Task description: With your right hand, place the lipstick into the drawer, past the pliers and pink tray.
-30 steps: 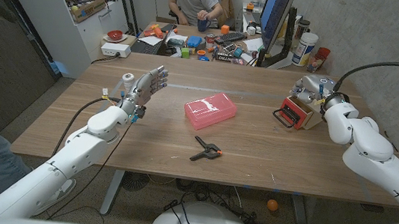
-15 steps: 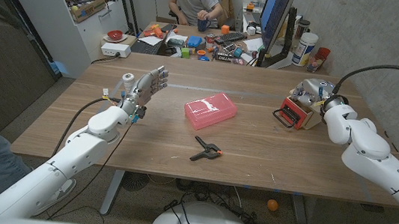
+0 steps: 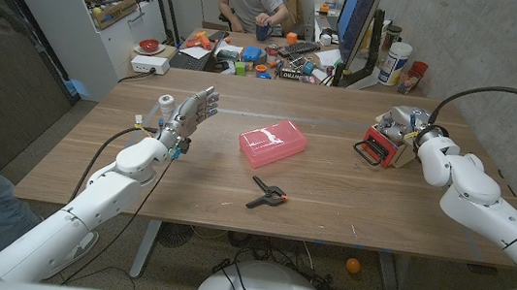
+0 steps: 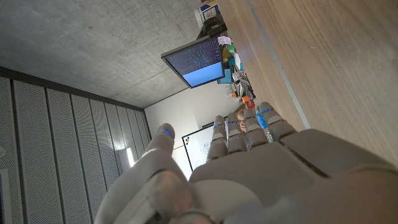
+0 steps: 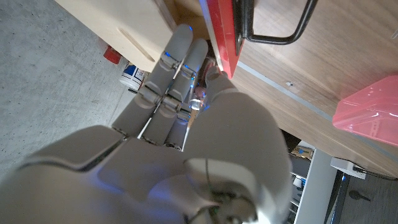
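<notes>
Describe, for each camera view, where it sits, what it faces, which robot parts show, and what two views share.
Head view: from the robot's head, down over the table; left hand, right hand at the drawer.
Left wrist view: along the left hand toward the cluttered desk.
Right wrist view: along the right hand to the drawer.
Shared: pink tray.

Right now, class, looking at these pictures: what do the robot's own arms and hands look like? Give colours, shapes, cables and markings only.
Both arms are glossy white, with rounded shells. The left hand and right hand are light grey, with jointed fingers showing small blue lights or marks. A black cable runs along the left forearm, and another loops up from the right wrist.
</notes>
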Controlling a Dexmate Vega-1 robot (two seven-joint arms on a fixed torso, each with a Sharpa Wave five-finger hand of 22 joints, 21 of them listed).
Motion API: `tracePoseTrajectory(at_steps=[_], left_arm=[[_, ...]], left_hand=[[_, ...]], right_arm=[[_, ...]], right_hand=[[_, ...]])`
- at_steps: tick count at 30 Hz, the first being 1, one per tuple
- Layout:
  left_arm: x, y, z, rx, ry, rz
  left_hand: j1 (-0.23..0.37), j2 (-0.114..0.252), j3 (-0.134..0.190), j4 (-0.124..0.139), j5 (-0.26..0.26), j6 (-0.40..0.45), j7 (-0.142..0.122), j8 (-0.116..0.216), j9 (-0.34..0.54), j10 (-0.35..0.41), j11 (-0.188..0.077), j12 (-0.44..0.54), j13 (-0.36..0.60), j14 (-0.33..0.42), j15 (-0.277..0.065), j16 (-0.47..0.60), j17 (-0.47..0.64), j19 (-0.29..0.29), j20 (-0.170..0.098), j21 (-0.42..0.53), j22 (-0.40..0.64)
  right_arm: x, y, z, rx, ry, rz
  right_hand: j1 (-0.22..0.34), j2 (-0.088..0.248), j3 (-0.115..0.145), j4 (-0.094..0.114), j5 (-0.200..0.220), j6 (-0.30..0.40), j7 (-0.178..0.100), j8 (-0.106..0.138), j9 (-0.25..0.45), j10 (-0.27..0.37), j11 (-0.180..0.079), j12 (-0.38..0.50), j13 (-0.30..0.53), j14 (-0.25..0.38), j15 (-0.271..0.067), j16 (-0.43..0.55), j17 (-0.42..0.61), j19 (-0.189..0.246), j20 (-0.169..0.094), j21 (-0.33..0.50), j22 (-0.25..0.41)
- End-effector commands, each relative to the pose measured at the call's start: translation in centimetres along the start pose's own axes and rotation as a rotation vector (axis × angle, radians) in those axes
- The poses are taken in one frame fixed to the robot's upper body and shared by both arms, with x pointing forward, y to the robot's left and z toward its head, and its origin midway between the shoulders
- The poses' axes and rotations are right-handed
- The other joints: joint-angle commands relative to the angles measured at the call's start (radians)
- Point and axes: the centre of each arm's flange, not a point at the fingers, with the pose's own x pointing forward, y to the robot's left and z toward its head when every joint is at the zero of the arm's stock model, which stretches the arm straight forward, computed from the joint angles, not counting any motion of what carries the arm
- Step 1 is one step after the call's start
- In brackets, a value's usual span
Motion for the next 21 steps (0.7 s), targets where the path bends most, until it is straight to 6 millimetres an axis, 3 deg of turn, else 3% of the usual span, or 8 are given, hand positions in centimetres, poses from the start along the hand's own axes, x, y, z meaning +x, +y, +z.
tracePoseTrajectory(at_steps=[1,6,13,16,21], left_arm=[[0.4,-0.2,-0.2,0.001,0.006,-0.009],[0.5,-0.3,-0.4,-0.003,0.011,-0.011],[0.6,-0.4,-0.5,-0.001,0.017,-0.015],[0.7,-0.4,-0.5,-0.001,0.017,-0.019],[0.8,-0.4,-0.3,0.002,0.016,-0.022]], left_hand=[[-0.007,0.002,0.005,-0.005,0.004,0.001,-0.003,0.0,0.004,-0.001,-0.002,0.001,0.003,-0.005,0.001,0.001,0.002,-0.003,0.004,-0.003,0.004],[-0.008,0.003,0.005,-0.006,0.004,0.004,-0.002,0.001,0.004,-0.001,-0.003,0.002,0.003,-0.003,0.001,0.002,0.002,-0.003,0.005,-0.003,0.004],[-0.009,0.003,0.005,-0.007,0.004,0.009,-0.004,0.003,0.004,-0.001,-0.004,0.002,0.003,-0.003,0.0,0.002,0.002,-0.002,0.007,-0.004,0.004],[-0.009,0.003,0.005,-0.008,0.004,0.012,-0.004,0.004,0.004,-0.002,-0.004,0.002,0.003,-0.002,0.001,0.002,0.002,-0.002,0.007,-0.004,0.004],[-0.01,0.003,0.005,-0.008,0.004,0.015,-0.004,0.005,0.004,0.0,-0.003,0.003,0.003,-0.002,0.001,0.002,0.002,-0.001,0.008,-0.004,0.004]], right_arm=[[-0.1,-0.1,-0.3,-0.012,0.034,-0.003],[-0.1,-0.2,-0.3,-0.016,0.037,0.001],[0.0,-0.2,-0.2,-0.022,0.041,0.005],[-0.2,-0.3,-0.2,-0.02,0.041,-0.022],[-1.7,-0.9,0.0,-0.01,0.047,-0.169]], right_hand=[[-0.054,-0.026,-0.011,0.021,0.001,-0.069,-0.008,-0.032,-0.003,-0.029,-0.045,-0.03,0.004,-0.013,-0.01,-0.024,0.001,-0.015,0.009,0.013,-0.006],[-0.107,-0.056,-0.028,0.033,0.006,-0.141,-0.017,-0.067,-0.006,-0.093,-0.039,-0.052,0.011,-0.012,-0.008,-0.042,-0.001,-0.018,0.017,0.02,-0.012],[-0.141,-0.071,-0.035,0.041,0.012,-0.185,-0.016,-0.087,-0.007,-0.137,-0.029,-0.064,0.016,-0.014,-0.002,-0.056,-0.001,-0.023,0.02,0.023,-0.016],[-0.144,-0.07,-0.034,0.042,0.014,-0.182,-0.015,-0.086,-0.007,-0.129,-0.031,-0.06,0.017,-0.013,0.0,-0.057,-0.001,-0.023,0.022,0.023,-0.016],[-0.117,-0.022,0.001,0.023,0.02,-0.071,-0.025,-0.046,-0.007,-0.019,-0.063,-0.011,0.028,0.04,-0.019,-0.031,0.031,0.0,-0.002,0.041,-0.016]])
